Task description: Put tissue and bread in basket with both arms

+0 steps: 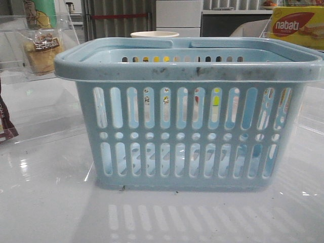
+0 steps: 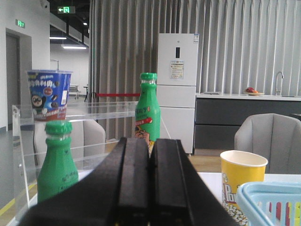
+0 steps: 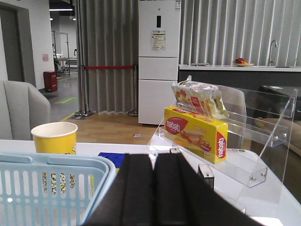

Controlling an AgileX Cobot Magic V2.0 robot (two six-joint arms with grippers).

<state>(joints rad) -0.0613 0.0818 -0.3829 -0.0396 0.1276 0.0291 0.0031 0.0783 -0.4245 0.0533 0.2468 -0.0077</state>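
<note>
The light-blue basket (image 1: 187,136) fills the middle of the front view; its corner shows in the left wrist view (image 2: 270,202) and its side in the right wrist view (image 3: 51,188). The bread (image 1: 43,48), golden-brown in a clear wrapper, lies on a clear shelf at the far left. A small black packet (image 3: 206,175), the tissue by its look, stands on the table right of the basket, close beside my right gripper. My left gripper (image 2: 150,146) and right gripper (image 3: 153,162) are shut with nothing between the fingers. Neither shows in the front view.
A yellow popcorn cup (image 1: 154,34) stands behind the basket. Green bottles (image 2: 147,110) and a blue cup (image 2: 48,94) sit on the left clear shelf. The nabati box (image 3: 195,132) and snack packs (image 3: 197,96) sit on the right clear shelf. A maroon packet (image 1: 6,121) is at the left edge.
</note>
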